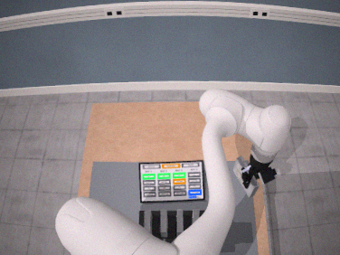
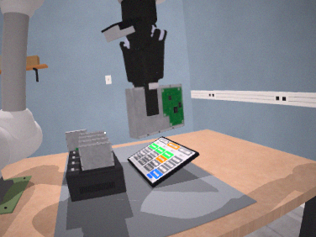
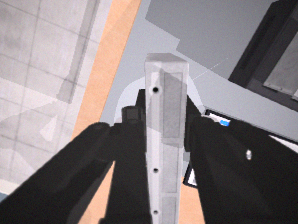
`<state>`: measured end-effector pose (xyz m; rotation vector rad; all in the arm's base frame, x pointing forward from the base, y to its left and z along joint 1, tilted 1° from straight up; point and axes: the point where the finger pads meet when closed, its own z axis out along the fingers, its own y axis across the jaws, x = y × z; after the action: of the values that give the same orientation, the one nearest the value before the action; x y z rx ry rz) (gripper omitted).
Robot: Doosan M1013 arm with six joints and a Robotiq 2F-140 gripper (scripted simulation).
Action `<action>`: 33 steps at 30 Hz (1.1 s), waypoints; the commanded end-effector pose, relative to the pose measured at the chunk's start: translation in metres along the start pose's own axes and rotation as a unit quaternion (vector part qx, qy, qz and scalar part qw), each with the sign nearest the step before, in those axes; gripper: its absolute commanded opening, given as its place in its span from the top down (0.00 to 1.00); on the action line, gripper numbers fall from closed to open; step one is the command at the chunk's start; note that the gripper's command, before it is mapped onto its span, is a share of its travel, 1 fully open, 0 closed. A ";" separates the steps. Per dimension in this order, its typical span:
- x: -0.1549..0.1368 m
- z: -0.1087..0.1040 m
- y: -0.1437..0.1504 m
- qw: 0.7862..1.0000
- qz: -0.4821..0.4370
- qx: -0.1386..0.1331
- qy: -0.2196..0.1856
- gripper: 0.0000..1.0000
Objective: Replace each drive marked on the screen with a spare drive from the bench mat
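Note:
My gripper (image 1: 251,174) (image 2: 152,105) (image 3: 161,102) is shut on a grey metal drive (image 2: 138,113) (image 3: 172,95). The drive's green circuit board faces right in the exterior view. It hangs in the air above the mat's right side, away from the dock. The black dock (image 2: 97,181) (image 1: 155,222) stands on the grey mat (image 1: 113,181) (image 2: 189,206). Several grey drives (image 2: 97,156) stand in it; one at the back (image 2: 76,136) looks set apart. The screen (image 1: 172,182) (image 2: 164,159) shows three green cells, two orange ones and a blue one; its text is unreadable.
The white arm (image 1: 217,181) covers the dock's right part in the top view. The wooden table (image 1: 145,131) (image 2: 273,168) lies around the mat, its right edge near the gripper. A green plate (image 2: 17,193) lies by the arm's base. No spare drive on the mat is clearly visible.

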<state>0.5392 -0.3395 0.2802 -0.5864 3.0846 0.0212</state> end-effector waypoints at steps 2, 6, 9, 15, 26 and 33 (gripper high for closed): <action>0.000 -0.001 0.000 1.000 0.018 0.000 -0.001 0.90; 0.000 -0.001 0.000 0.999 0.053 0.000 -0.001 0.90; 0.000 -0.001 0.000 0.996 0.089 0.000 -0.001 0.90; 0.000 -0.001 0.000 0.990 0.142 0.000 -0.001 0.90; 0.000 -0.001 0.000 0.971 0.240 0.000 -0.001 0.90; 0.000 -0.001 0.000 0.969 0.245 0.000 -0.001 0.90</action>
<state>0.5392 -0.3395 0.2803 0.1813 3.1376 0.0217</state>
